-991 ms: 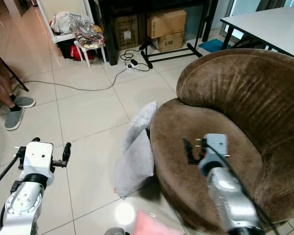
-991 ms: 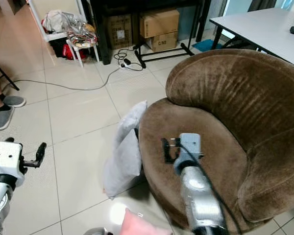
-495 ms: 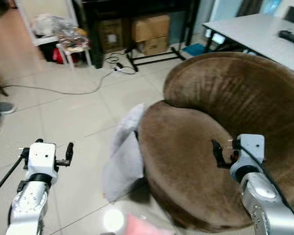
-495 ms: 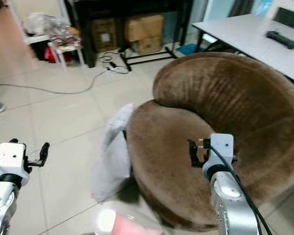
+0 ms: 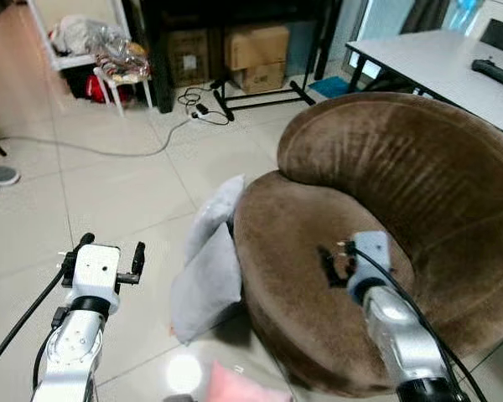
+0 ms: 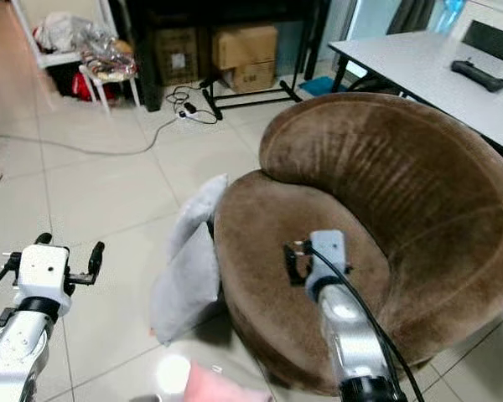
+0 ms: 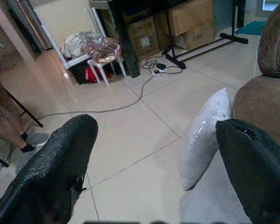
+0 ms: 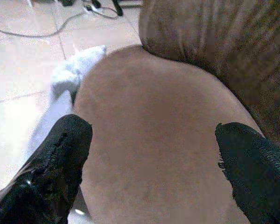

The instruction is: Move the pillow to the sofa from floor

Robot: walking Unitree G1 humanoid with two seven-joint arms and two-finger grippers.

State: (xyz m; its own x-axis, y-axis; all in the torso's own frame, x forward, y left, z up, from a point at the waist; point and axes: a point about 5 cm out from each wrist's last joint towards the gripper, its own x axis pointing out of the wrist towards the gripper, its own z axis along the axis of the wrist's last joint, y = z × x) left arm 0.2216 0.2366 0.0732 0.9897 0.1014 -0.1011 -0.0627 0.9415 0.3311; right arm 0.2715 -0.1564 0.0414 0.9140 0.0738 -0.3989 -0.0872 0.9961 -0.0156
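Right gripper (image 5: 335, 266) moved back left over brown sofa (image 5: 419, 167) seat, spread & empty; left gripper (image 5: 111, 260) spread too; grey pillow (image 5: 210, 280) on tiled floor (image 5: 117, 193) vs sofa

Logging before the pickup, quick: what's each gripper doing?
Left gripper: open, empty, over the tiled floor.
Right gripper: open, empty, above the brown sofa.

Home living room: brown sofa (image 5: 386, 193), tiled floor (image 5: 126, 193), cardboard boxes (image 5: 256, 54).

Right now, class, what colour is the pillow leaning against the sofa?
Light grey pillow, clearest in the left eye view.
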